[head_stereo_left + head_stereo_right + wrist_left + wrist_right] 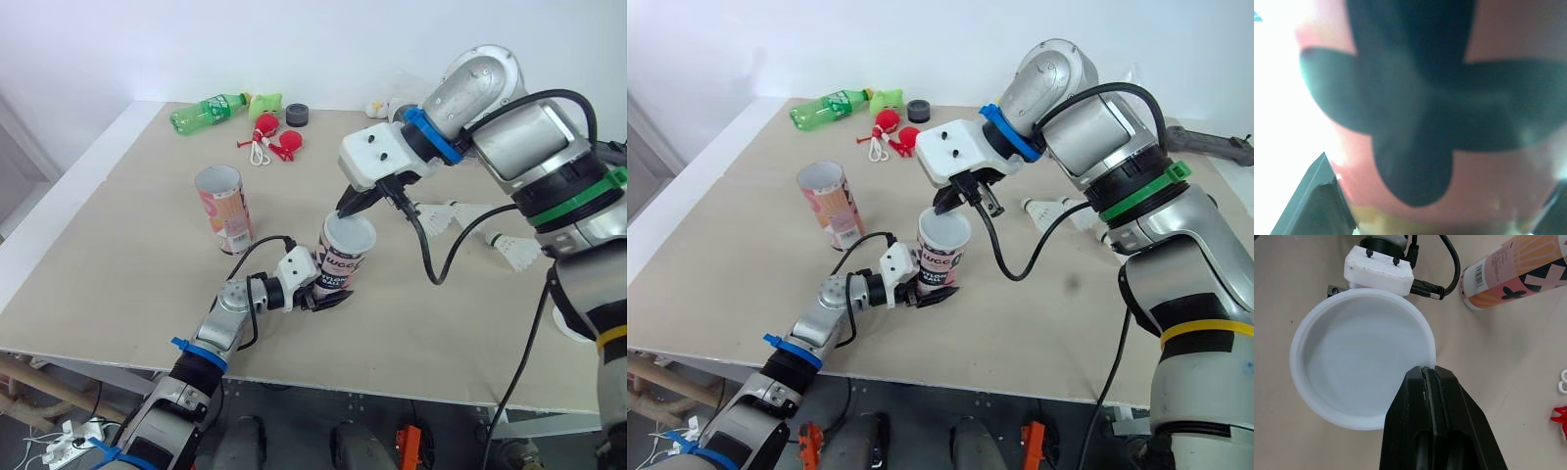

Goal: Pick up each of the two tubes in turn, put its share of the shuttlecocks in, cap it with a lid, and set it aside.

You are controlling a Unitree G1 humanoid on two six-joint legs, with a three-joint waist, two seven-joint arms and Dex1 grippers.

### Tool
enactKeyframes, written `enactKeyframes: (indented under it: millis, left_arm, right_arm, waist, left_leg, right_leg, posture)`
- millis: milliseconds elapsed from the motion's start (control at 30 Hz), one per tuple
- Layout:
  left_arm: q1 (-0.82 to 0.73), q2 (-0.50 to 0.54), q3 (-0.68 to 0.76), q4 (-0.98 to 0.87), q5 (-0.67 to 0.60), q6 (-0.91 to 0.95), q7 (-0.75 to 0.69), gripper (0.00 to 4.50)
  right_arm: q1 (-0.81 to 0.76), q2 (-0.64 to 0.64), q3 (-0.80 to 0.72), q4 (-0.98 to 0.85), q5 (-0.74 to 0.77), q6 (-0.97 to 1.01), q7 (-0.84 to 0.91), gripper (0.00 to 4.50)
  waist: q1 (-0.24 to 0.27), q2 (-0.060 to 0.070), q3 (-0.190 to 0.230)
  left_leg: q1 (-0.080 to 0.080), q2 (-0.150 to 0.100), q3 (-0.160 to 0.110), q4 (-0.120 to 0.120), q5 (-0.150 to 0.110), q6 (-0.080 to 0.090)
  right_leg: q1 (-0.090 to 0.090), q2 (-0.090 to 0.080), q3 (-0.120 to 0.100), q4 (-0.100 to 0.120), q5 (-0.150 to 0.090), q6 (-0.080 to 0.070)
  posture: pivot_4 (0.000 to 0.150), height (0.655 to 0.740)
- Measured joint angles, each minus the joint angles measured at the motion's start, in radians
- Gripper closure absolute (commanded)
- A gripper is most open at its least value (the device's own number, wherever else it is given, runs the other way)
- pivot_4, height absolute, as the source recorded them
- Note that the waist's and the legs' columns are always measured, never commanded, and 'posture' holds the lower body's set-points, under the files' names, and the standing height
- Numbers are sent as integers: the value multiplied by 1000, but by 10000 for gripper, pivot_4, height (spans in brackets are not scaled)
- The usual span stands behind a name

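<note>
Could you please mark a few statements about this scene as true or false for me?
1. The left gripper holds a tube upright. True.
2. The right gripper is empty. False: it pinches the rim of a white lid at the top of the held tube.
3. The second tube lies on its side. False: it stands upright on the table.
4. Two shuttlecocks lie on the table on the robot's right. True.
5. The green bottle stands upright. False: it lies on its side at the far edge.
</note>
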Motion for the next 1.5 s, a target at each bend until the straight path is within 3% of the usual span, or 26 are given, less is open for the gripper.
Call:
enactKeyframes:
  millis: [167, 333, 367, 433, 500, 600, 700, 767, 1067, 1500]
  left_arm:
    - [2, 0, 1, 0, -1, 1, 2, 12137]
    - [3, 1, 1, 0, -1, 1, 3, 12137]
    - [3, 1, 1, 0, -1, 1, 3, 12137]
    - [3, 1, 1, 0, -2, 1, 3, 12137]
    - [3, 1, 1, -1, -2, 1, 2, 12137]
    - [3, 0, 1, -2, -2, 1, 1, 12137]
    - [3, 0, 0, -3, -2, 1, 0, 12137]
    - [3, 0, 1, -3, -2, 1, -1, 12137]
    - [5, 2, 2, -3, -2, 1, 3, 12137]
    - [12, 1, 10, -2, -10, 15, 8, 12137]
  right_arm:
    - [16, 15, -15, 8, -22, -3, 0, 25872]
    - [16, 34, -59, 16, -36, 2, 0, 745]
    - [16, 38, -66, 18, -38, 4, 0, 274]
    - [12, 49, -78, 32, -43, 13, 1, 1436]
    - [3, 61, -80, 46, -43, 27, 1, 8129]
    - [-23, 61, -85, 46, -19, 53, 1, 22336]
    - [-32, 8, -80, -32, 98, 112, 1, 37352]
    - [-32, -30, -60, -81, 153, 139, 1, 44042]
    - [56, -62, 16, -168, 199, 178, 1, 44042]
    - [100, -5, -27, -167, 96, 167, 1, 44042]
  waist:
    - [0, 0, 0]
    - [-1, 0, 0]
    - [-1, 0, 0]
    - [-1, 0, 0]
    - [-1, 0, 0]
    - [0, 0, 0]
    - [1, 0, 0]
    - [0, 0, 0]
    - [-2, 0, 0]
    - [-2, -1, -2]
  left_leg:
    - [0, 0, 0, 0, 0, 0]
    - [1, 0, 0, 0, 0, 0]
    - [1, 0, 0, 0, 0, 0]
    - [1, 0, 0, 0, 0, 0]
    - [0, 0, 0, 0, 0, 0]
    - [0, 0, 0, 0, 0, 0]
    - [0, 0, -1, 0, 0, 0]
    - [0, 0, -1, 0, 0, 0]
    - [0, 0, -1, 0, 0, 0]
    - [2, 1, -3, 0, 0, 0]
  right_leg:
    - [0, 0, 0, 1, 0, 0]
    - [0, 0, 0, 1, 0, 0]
    - [0, 0, 0, 1, 0, 0]
    - [0, 0, 0, 1, 0, 0]
    - [0, 0, 0, 2, 0, 0]
    - [0, 0, 0, 2, 0, -1]
    - [0, 0, -1, 1, -1, -1]
    - [0, 0, -1, 1, -1, -2]
    - [0, 0, -1, 2, -2, -2]
    - [2, 2, -3, 2, -1, -2]
  posture:
    - [1500, 7400]
    - [1500, 7400]
    - [1500, 7400]
    - [1500, 7400]
    - [1500, 7400]
    - [1500, 7400]
    - [1500, 7400]
    - [1500, 7400]
    - [1500, 7400]
    - [1500, 7400]
